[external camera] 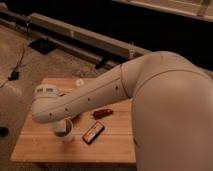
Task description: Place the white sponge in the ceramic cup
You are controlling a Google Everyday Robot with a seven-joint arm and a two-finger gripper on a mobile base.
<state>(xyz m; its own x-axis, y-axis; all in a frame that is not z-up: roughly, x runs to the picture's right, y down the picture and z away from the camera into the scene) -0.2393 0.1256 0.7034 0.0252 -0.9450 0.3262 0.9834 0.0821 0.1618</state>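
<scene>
Big cream-coloured robot arm (100, 95) reaches from the right across a small wooden table (40, 145), elbow and shoulder filling most of the right side. The gripper (59, 125) sits at the arm's far end, low over the left-centre of the table, directly above the ceramic cup (65, 134); the wrist hides it almost fully. The ceramic cup stands upright on the table, white, narrower at the base, its rim tucked under the wrist, something dark showing at the mouth. The white sponge: cannot pick it out; it may be under the wrist or in the cup, no telling which. Just right of the cup lies a dark flat rectangular bar (93, 132), angled diagonally, near but apart from the cup. Further right and a bit further back, a small reddish-brown object (102, 113) lies flat by the arm's underside. A tiny white round object (79, 82) sits near the far edge of the table, well apart from the cup. Around the table is grey floor (55, 60), with a dark cable (20, 60) trailing at left and a long low rail (80, 35) running diagonally behind.
</scene>
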